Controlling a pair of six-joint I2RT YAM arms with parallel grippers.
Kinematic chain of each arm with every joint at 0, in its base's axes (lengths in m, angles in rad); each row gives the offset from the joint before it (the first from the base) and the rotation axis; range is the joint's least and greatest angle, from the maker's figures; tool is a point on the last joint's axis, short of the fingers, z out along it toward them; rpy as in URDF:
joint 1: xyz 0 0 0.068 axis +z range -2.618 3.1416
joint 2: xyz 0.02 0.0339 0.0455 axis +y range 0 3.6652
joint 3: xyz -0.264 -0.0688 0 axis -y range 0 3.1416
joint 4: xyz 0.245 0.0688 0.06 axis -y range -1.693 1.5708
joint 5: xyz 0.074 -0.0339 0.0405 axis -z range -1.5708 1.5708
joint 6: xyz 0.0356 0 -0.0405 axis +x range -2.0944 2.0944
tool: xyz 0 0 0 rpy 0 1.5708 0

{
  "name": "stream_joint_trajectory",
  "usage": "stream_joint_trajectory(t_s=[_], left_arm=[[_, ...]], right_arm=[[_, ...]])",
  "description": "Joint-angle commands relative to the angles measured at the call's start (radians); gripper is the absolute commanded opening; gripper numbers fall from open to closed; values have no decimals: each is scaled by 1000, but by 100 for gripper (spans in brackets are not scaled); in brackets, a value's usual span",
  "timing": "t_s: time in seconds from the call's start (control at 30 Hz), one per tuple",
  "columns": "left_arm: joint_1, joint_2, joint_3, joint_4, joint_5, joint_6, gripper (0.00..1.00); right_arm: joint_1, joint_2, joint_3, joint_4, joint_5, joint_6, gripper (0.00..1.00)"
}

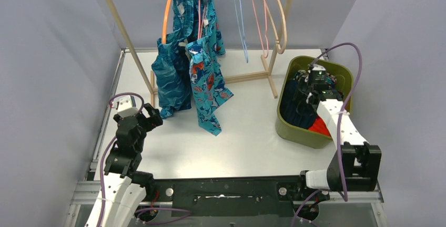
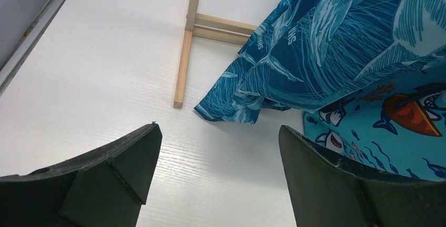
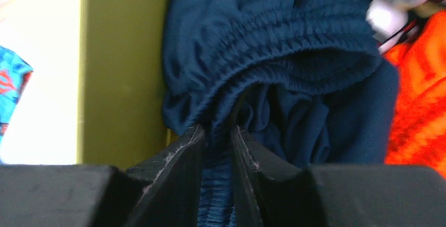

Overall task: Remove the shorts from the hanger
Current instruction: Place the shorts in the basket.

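Where the wooden rack (image 1: 123, 27) stands at the back of the table (image 1: 247, 132), two pairs of shorts are recorded on hangers.

Item 1: dark teal printed shorts (image 1: 171, 74), hung from an orange hanger (image 1: 167, 11) on the rail. The lower edge is seen in the left wrist view just beside the rack's foot; contact with the table cannot be told.

Item 2: turquoise cartoon-shark shorts (image 1: 209, 88), hung from a pink hanger (image 1: 200, 3) directly right of item 1 and overlapping it. The hem is carried lower and nearer than that of item 1.

Item 3: navy shorts (image 3: 294, 43), bunched inside the olive-green bin (image 1: 302, 135) at the right of the table, against its left wall, with the gathered waistband uppermost.

Item 4: orange-red shorts (image 3: 421, 95), lodged in the same bin, touching item 3 on its right.

Further hangers are noted on the rail to the right of item 2: light blue, pink and pale wood.

Left gripper (image 2: 218, 130): held low over the table near the hem of item 1, apart from it. Its fingers (image 2: 121, 164) are spread wide, with only table surface between them.

Right gripper (image 3: 215, 128): lowered into the bin. Its fingers (image 3: 173, 179) are drawn nearly together, and a fold of the navy shorts is pinched between them.
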Motion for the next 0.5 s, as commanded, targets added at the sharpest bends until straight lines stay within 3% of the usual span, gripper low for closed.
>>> stream_joint_trajectory(t_s=[0.0, 0.2, 0.37, 0.47], left_arm=[[9, 0, 17, 41, 5, 2, 83], [9, 0, 18, 38, 1, 2, 83], [9, -5, 17, 38, -1, 2, 83], [10, -3, 17, 42, 3, 2, 83]], right_arm=[[-6, 79, -59, 65, -35, 19, 22], [-6, 42, -34, 17, -2, 3, 20], [-6, -84, 7, -37, 44, 8, 51], [-6, -167, 27, -67, 57, 20, 59]])
